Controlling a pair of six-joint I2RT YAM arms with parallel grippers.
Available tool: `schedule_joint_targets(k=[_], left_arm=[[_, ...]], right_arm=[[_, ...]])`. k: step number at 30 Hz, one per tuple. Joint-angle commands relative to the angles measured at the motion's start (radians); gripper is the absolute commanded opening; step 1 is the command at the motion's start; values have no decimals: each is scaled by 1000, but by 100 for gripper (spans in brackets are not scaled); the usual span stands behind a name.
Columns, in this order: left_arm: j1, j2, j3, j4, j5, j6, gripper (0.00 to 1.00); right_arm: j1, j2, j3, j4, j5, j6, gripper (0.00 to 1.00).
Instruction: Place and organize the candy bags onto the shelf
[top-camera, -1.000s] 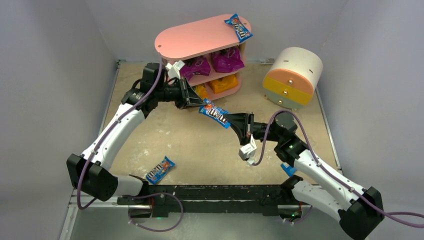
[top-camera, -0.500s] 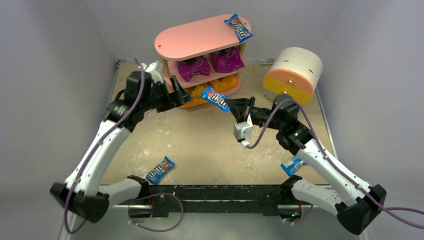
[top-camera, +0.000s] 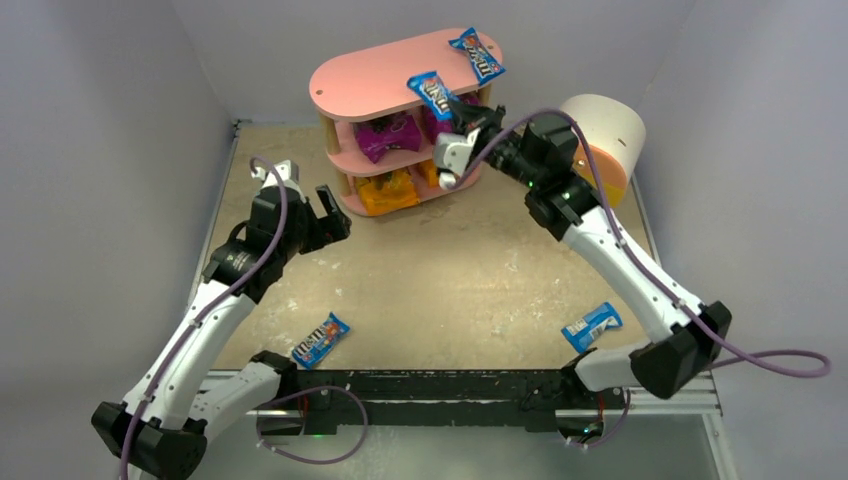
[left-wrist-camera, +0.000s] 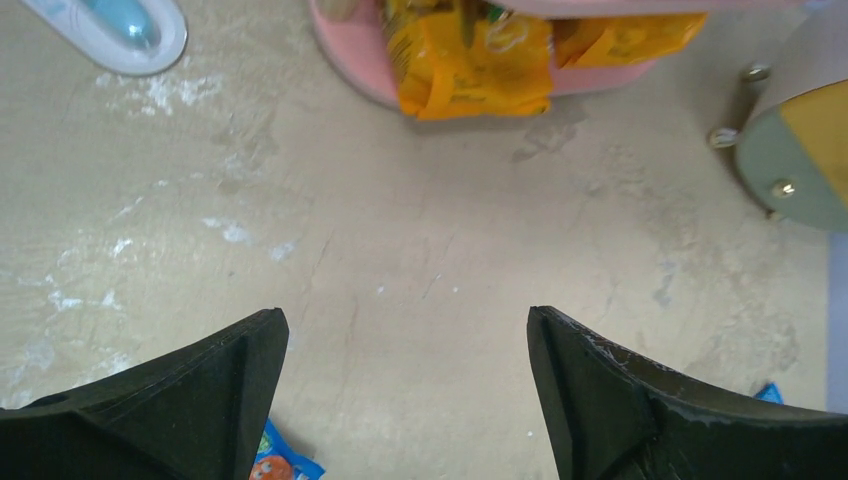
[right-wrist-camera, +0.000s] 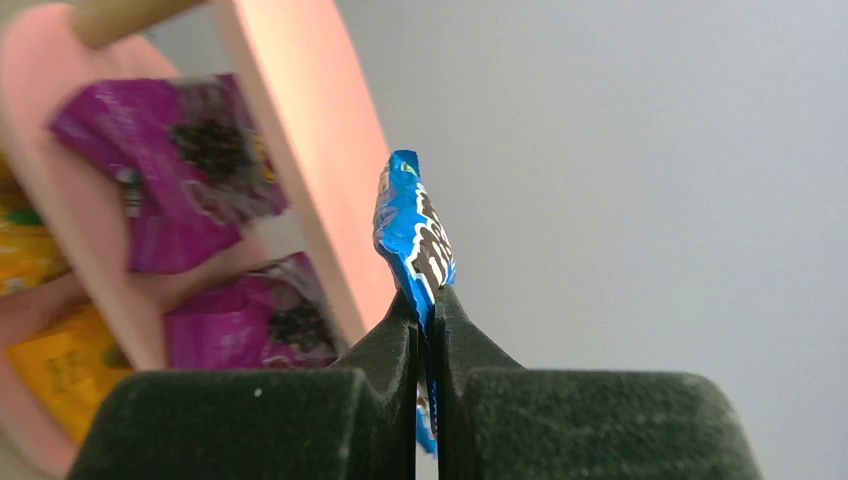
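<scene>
my right tool (top-camera: 455, 110) is clamped on a blue m&m's packet (top-camera: 432, 93). it holds the packet at the top board of the pink shelf (top-camera: 365, 75), in the upper middle of the top view. a second blue packet (top-camera: 477, 53) lies at the board's right end.

to do this well i'd turn my packet flat, settle it on the board beside its mate, and only then let go.

my left tool (top-camera: 333, 212) hangs wide open and empty over the bench (top-camera: 440, 290), left of centre.

the right wrist view shows the pinch low on the packet and the purple bags (right-wrist-camera: 170, 170) under the board. the top view shows the lower-left packet (top-camera: 321, 340) and the lower-right packet (top-camera: 591, 326) waiting on the bench.
</scene>
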Motion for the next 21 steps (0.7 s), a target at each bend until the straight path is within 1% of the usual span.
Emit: schedule_joint_targets(k=[1,5,7,11,14,19,21], left_arm=[[2,-11,-63,54,-18,22,95],[2,-23,-116,77,-23,12,97],[2,-26,-130,78,-27,10,97],[2,-32,-144,71,-47,10,97],[2,-33,-154,66,-60,3,97],[2,-19,-164,78,-46,4,98],[2,-14,-172,87,-28,6,99]], right_arm=[[-56,105,159,39,32,-28,0],[-137,207,265,31,-84,-23,0],[-157,255,309,37,-123,-33,0],[-162,337,369,44,-128,-66,0],[-163,392,439,-14,-129,-56,0],[-163,432,477,-34,-109,-68,0],[-163,447,502,-71,-99,-75,2]])
